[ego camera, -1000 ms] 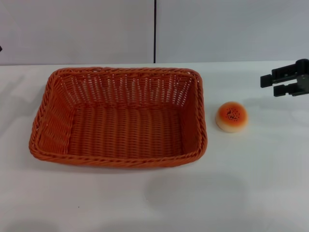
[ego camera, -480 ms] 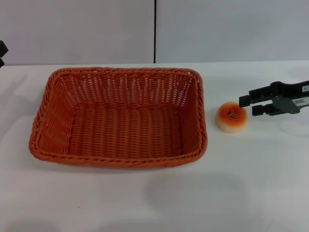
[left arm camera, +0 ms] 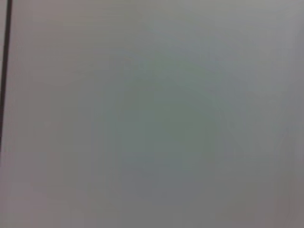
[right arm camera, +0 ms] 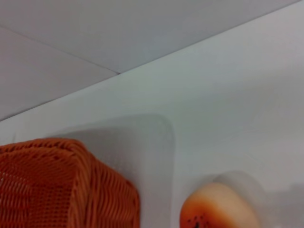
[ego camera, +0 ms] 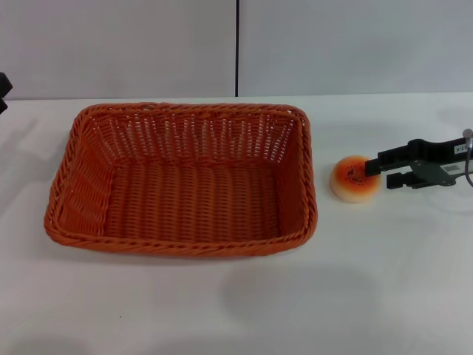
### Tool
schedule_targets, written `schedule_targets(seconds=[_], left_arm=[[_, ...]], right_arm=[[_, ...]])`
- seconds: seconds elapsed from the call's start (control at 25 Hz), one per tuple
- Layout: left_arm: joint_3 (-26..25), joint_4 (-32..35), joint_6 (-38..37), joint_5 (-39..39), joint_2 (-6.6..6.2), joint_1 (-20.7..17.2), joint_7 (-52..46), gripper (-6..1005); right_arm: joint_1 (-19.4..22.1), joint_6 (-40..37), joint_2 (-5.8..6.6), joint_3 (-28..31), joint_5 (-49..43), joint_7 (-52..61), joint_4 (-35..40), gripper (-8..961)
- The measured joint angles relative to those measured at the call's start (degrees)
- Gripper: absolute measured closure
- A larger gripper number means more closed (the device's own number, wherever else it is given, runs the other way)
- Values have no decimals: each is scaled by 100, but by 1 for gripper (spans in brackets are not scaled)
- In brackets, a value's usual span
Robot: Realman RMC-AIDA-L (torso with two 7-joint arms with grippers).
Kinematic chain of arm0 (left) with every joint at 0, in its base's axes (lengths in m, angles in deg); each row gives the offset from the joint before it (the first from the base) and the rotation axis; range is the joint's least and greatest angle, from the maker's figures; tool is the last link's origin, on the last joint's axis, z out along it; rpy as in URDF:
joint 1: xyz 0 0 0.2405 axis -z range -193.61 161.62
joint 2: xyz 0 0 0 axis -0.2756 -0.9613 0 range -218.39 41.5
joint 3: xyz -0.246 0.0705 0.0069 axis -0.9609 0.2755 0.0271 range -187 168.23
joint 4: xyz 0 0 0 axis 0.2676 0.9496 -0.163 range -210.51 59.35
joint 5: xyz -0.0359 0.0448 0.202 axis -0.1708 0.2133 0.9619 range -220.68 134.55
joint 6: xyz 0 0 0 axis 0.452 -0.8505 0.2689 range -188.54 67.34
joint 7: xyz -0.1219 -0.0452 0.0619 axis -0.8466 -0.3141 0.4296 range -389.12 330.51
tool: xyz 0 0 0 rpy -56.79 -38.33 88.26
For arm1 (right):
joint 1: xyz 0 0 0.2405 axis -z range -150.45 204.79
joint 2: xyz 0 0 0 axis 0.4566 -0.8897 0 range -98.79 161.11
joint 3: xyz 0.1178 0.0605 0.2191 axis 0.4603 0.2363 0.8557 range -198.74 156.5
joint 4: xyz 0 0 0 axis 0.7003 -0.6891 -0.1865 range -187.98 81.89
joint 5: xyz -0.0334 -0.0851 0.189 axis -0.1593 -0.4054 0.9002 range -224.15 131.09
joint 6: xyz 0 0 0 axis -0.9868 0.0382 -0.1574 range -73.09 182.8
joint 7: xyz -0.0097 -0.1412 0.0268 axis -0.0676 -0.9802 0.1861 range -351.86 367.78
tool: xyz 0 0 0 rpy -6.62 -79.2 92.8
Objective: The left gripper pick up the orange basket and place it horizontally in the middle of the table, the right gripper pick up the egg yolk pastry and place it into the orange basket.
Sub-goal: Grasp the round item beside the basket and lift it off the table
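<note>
The orange basket [ego camera: 181,181] lies lengthwise on the white table [ego camera: 222,303], left of centre, and it is empty. Its corner [right arm camera: 57,185] also shows in the right wrist view. The egg yolk pastry [ego camera: 355,179] sits on the table just right of the basket, glazed top up; the right wrist view catches it [right arm camera: 216,209] too. My right gripper [ego camera: 383,170] reaches in from the right, open, low over the table, its fingertips at the pastry's right side with nothing held. Only a dark sliver of my left gripper [ego camera: 3,87] shows at the far left edge.
A grey wall with a dark vertical seam [ego camera: 237,48] runs behind the table. The left wrist view holds only a plain grey surface. Bare tabletop stretches in front of the basket and to the right of the pastry.
My right gripper has come in leftward and lower, from the far right edge up to the pastry's right side. Basket and pastry have not moved.
</note>
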Motion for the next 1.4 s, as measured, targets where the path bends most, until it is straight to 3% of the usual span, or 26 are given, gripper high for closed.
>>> schedule_targets(seconds=[0.24, 0.64, 0.76, 1.24, 1.4], left_arm=[[-12, -63, 1, 0, -4, 5, 62, 254], [-10, -101, 1, 12, -8, 3, 83, 254], [-10, -101, 3, 17, -9, 2, 83, 254], [-24, -166, 55, 37, -15, 63, 160, 254], [-58, -222, 60, 46, -16, 86, 241, 254]], right_arm=[[14, -374, 2, -156, -34, -21, -18, 369], [-130, -721, -6, -205, -35, -204, -214, 505], [-164, -704, -21, -199, -27, -210, -225, 502], [-335, -732, -276, -196, 48, -279, -219, 500], [-356, -788, -310, -200, 58, -315, -210, 500]])
